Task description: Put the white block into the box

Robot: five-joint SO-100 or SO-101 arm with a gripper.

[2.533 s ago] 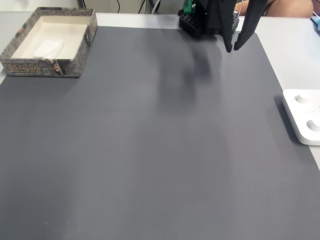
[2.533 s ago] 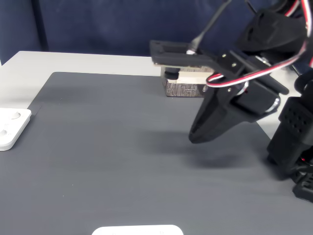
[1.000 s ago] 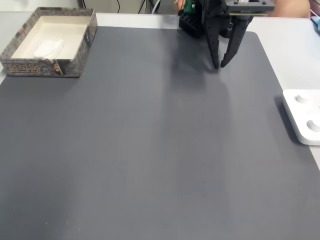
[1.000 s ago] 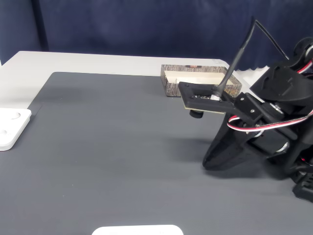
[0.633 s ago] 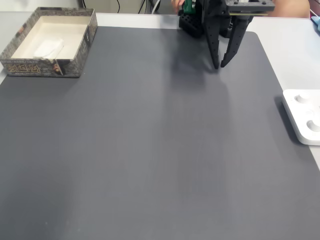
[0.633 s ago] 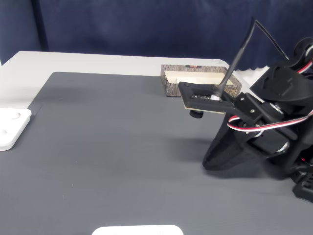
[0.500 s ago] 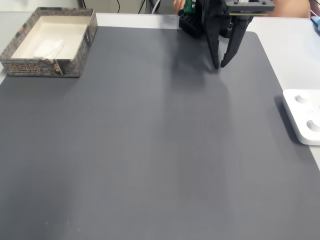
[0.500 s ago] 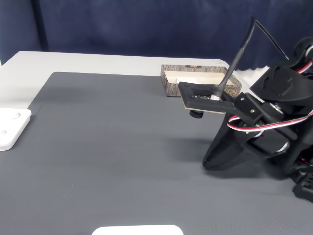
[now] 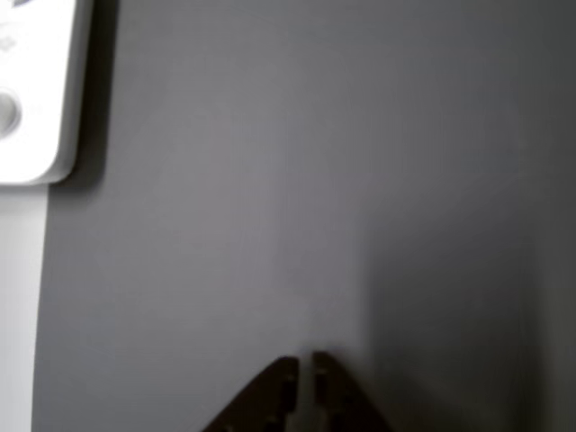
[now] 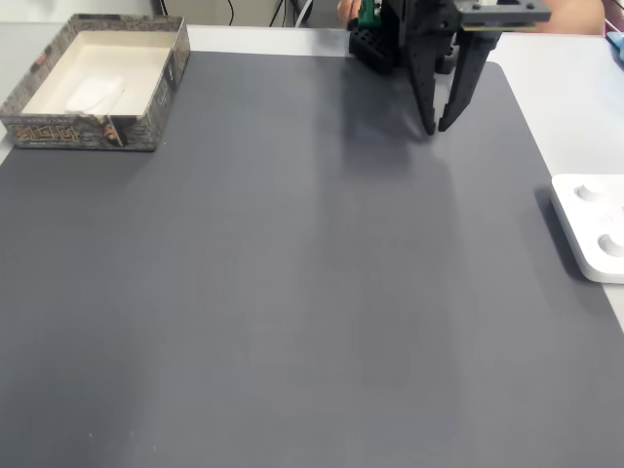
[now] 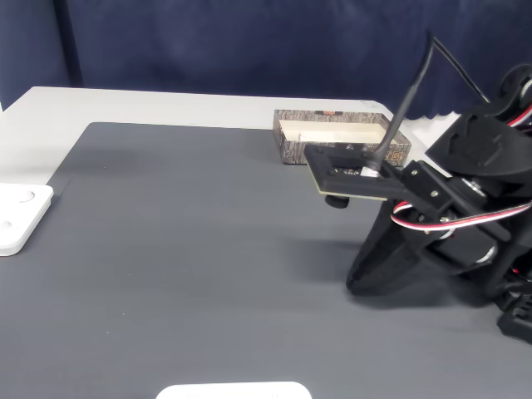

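We see the gripper (image 10: pixel 436 130) near the far right part of the dark grey mat (image 10: pixel 292 273), its tips pointing down close to the mat surface. In the other view the two fingertips (image 9: pixel 286 369) stand almost together, with only a thin gap and nothing between them, so the gripper (image 9: pixel 302 362) is closed and empty. The white block (image 10: pixel 95 94) lies inside the box (image 10: pixel 156 93), on its cream floor, at the far left corner in a fixed view, well apart from the gripper. A flat white device (image 10: pixel 593 234) rests at the right edge of the mat.
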